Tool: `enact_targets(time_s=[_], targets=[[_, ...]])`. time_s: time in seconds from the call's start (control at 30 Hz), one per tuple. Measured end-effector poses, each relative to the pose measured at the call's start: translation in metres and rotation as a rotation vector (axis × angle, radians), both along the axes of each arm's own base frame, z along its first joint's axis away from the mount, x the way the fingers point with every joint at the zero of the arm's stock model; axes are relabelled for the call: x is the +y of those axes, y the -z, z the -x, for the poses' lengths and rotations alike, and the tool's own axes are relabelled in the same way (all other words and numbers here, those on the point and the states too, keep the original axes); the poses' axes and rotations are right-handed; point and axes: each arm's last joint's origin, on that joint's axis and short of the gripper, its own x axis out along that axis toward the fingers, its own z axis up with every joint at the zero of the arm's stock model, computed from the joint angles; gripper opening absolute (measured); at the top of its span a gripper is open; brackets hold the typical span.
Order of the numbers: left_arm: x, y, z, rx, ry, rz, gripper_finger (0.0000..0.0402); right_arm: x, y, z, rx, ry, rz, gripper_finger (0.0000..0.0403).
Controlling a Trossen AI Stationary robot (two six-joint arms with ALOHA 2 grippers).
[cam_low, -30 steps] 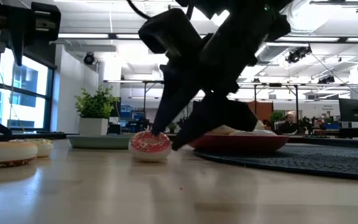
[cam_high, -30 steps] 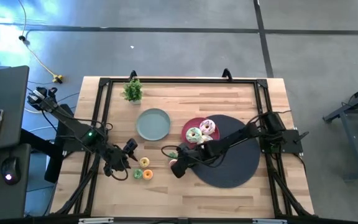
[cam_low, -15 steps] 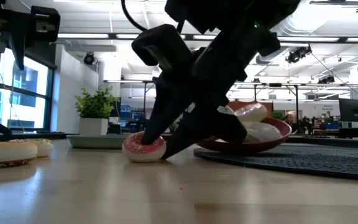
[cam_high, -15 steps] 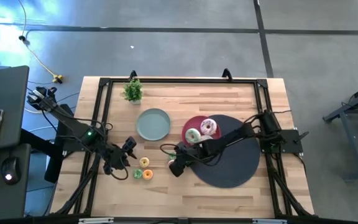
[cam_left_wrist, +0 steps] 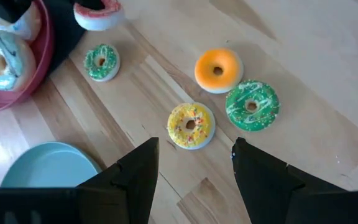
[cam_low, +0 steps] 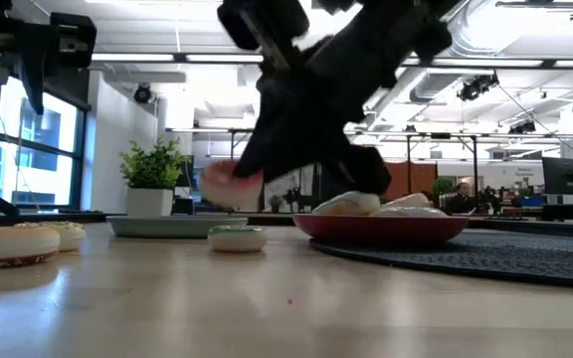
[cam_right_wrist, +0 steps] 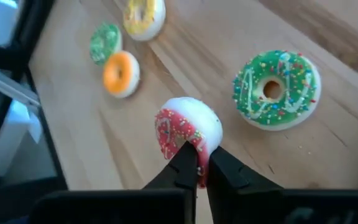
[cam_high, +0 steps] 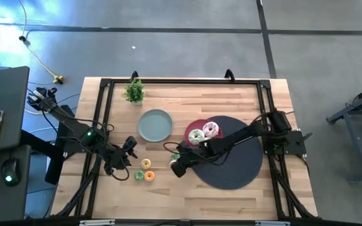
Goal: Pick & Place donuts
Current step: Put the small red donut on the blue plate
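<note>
My right gripper (cam_high: 176, 165) is shut on a small pink-iced donut (cam_right_wrist: 188, 130), held above the table's middle; the low view shows the pink donut (cam_low: 229, 185) clear of the wood. A small green donut (cam_right_wrist: 277, 89) lies flat on the table just beside it. My left gripper (cam_left_wrist: 194, 180) hangs open above the yellow donut (cam_left_wrist: 191, 126), with the orange donut (cam_left_wrist: 218, 70) and another green donut (cam_left_wrist: 252, 106) lying beyond it. Three larger donuts, two whitish and one pink-iced (cam_high: 210, 130), rest in the pink plate (cam_high: 190, 124). My right gripper pinches the pink donut's lower rim (cam_right_wrist: 194, 149) between its two fingertips, one on the iced face and one on the white underside. The fingers slant down from the table's right side. The donut stands on edge above the fingertips, lifted clear of the table.
A grey-green plate (cam_high: 154, 125) sits left of the pink plate, and a small potted plant (cam_high: 134, 91) stands at the far edge. A dark round mat (cam_high: 234, 160) covers the right half, under my right arm. Bare wood lies toward the near edge.
My right gripper has shut on the pink donut, which lay flat on the table, and has risen with it. The donut is now lifted clear and turned on edge. The small green donut stays on the table.
</note>
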Motion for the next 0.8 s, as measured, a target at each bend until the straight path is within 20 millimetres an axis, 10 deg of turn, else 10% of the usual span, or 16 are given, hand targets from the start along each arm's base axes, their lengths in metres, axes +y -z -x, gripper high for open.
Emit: enact_targets(time_s=[0.33,0.57,0.8], targets=[[0.005,-0.008,0.003,-0.083,-0.053,-0.023,0.0192,-0.095,-0.053,-0.025,-0.16,0.155,0.02,0.0011],[0.013,-0.025,0.011,-0.223,-0.122,0.047,0.0192,-0.159,-0.037,-0.051,-0.043,0.076,0.06,0.0027],[0.025,-0.04,0.023,-0.34,-0.205,0.084,0.0192,-0.18,-0.017,-0.075,0.087,-0.032,0.053,0.0027]])
